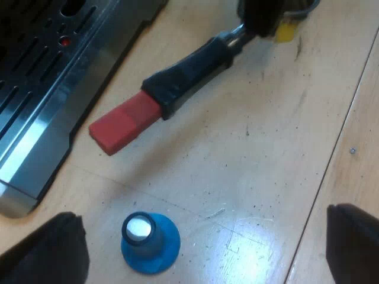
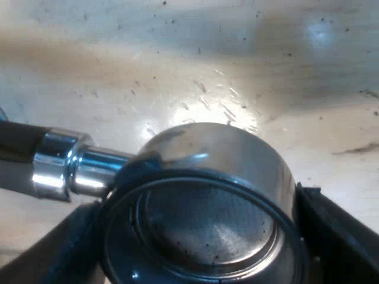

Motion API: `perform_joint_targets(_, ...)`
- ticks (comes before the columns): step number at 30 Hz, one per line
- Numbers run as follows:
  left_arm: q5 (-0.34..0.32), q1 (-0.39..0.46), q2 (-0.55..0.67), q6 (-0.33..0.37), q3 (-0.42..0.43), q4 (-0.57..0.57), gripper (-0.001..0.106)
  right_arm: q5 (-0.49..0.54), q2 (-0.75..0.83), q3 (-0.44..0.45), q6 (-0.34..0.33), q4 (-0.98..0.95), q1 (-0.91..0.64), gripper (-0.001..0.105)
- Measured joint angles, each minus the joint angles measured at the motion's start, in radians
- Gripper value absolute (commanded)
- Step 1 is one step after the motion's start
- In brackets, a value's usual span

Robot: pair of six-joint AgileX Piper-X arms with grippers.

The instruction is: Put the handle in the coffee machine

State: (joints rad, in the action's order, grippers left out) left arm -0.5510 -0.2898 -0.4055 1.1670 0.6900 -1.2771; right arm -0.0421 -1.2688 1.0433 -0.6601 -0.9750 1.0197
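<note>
Jaws on your right gripper (image 2: 198, 236) are pinching the holder (image 2: 201, 177) by its round metal basket (image 2: 207, 228), with one black finger (image 2: 65, 248) pressed against each side of the rim. The basket's open side faces that wrist camera, so you can see its perforated floor with a few dark specks on it. A shiny neck (image 2: 71, 168) runs from the basket to the dark handle (image 2: 15, 142). Below it is the pale, scuffed table (image 2: 177, 59).

Your left gripper (image 1: 202, 214) has its jaws spread wide and holds nothing. It hangs over the table, and a blue tamper (image 1: 151, 242) stands upright on the wood between the fingers, nearer to one of them.

From that wrist you can also see the handle reaching out from the right gripper toward the machine (image 1: 35, 89). Its red end (image 1: 124, 125) is near the edge of the grated tray (image 1: 23, 112) but apart from it. The holder is loose, beside the machine's tray and not locked into the machine. You cannot tell whether the holder rests on the table or is lifted just above it.
</note>
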Motion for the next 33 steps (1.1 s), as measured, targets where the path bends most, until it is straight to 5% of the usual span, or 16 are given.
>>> perform_joint_targets(8,-0.005,0.000,0.000,-0.184,0.003,0.000,0.083,-0.083,0.053,0.000,-0.173,-0.016,0.000,0.000)
perform_joint_targets(14,-0.098,0.000,0.000,-0.281,0.010,-0.022,0.083,-0.156,0.052,0.000,-0.309,-0.018,0.000,0.000)
perform_joint_targets(20,-0.122,-0.023,-0.050,-0.391,0.013,-0.135,0.083,-0.210,0.052,0.000,-0.365,-0.023,0.000,0.000)
perform_joint_targets(27,-0.120,-0.138,-0.141,-0.383,0.013,-0.116,0.083,-0.227,0.052,0.000,-0.387,-0.024,0.000,0.000)
perform_joint_targets(33,-0.105,-0.273,-0.209,-0.261,0.013,-0.001,0.083,-0.230,0.052,0.000,-0.388,-0.024,0.000,0.000)
